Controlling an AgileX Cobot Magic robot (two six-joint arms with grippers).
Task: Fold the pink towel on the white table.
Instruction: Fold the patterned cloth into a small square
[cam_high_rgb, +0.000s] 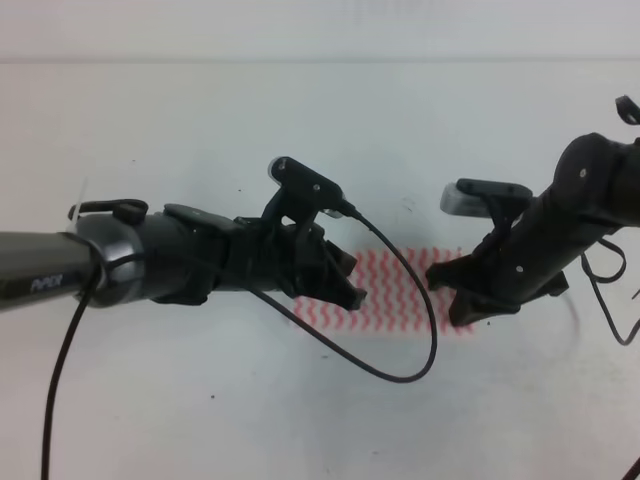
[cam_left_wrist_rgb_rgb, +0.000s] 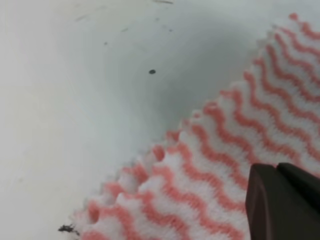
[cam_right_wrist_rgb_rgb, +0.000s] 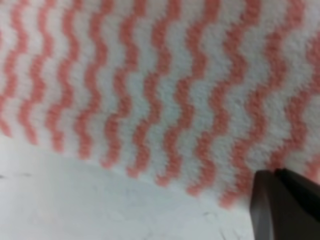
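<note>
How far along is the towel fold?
Done: both arms are down at the thin pink-and-white zigzag towel, left gripper at its left end, right gripper at its right. In hand: the wrist views sit close over the cloth; no grasp can be confirmed. Left: the fold itself; the towel looks flat on the white table.

A pale, plain wall band (cam_high_rgb: 320, 28) runs across the top of the exterior high view. Its lower edge forms a straight, faint horizontal line spanning the frame.
</note>
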